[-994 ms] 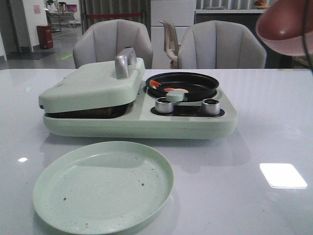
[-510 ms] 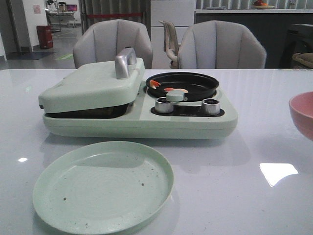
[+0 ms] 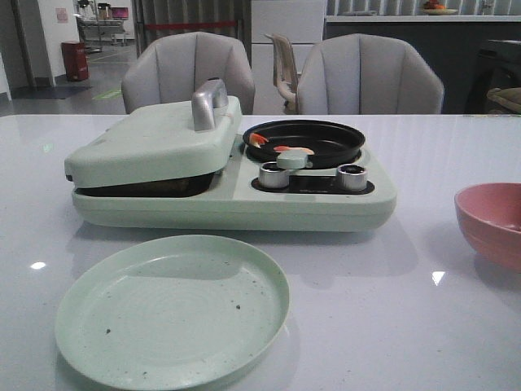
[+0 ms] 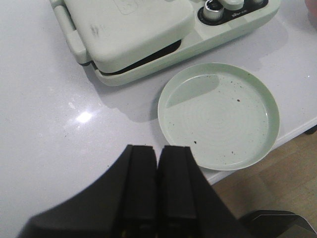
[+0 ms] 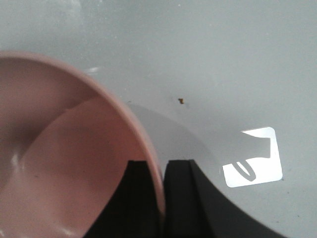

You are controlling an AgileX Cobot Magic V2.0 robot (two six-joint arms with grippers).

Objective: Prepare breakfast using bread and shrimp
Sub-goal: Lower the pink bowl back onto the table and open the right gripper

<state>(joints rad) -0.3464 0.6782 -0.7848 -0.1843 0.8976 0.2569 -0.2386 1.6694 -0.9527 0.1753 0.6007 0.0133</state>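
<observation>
Pink bowl rim is pinched between the right gripper's black fingers, resting on the white table. The left gripper hangs pressed together, empty, to the left of the green plate. Shrimp lie in the cooker's black pan; bread is unseen, and no writing is legible.

White table bears green cooker, plate, pink bowl.
</observation>
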